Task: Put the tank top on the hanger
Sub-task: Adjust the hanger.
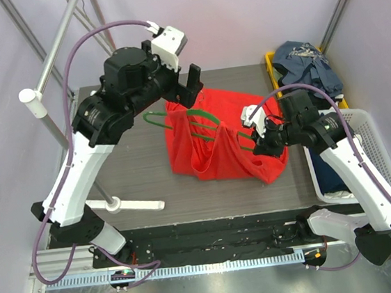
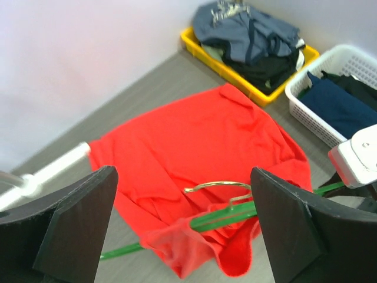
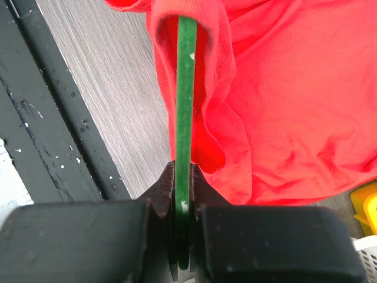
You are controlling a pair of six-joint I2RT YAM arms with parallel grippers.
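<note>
The red tank top [image 1: 209, 145] lies bunched on the grey table, partly draped over the green hanger [image 1: 201, 112]. My right gripper [image 1: 260, 145] is shut on the hanger's green bar [image 3: 184, 106] at the garment's right edge, and a red strap loops over that bar. The tank top fills the right of the right wrist view [image 3: 294, 106]. My left gripper [image 1: 189, 84] is open and empty above the garment's far edge. In the left wrist view the hanger [image 2: 235, 215] with its metal hook [image 2: 218, 186] sits between the fingers [image 2: 76, 224], below them, with red fabric [image 2: 194, 135] wrapped round it.
A yellow tray [image 1: 269, 58] with dark clothes stands at the back right, and a white basket [image 1: 378, 142] with dark clothes is on the right. A white rack pole [image 1: 49, 85] and its foot [image 1: 135, 204] stand on the left.
</note>
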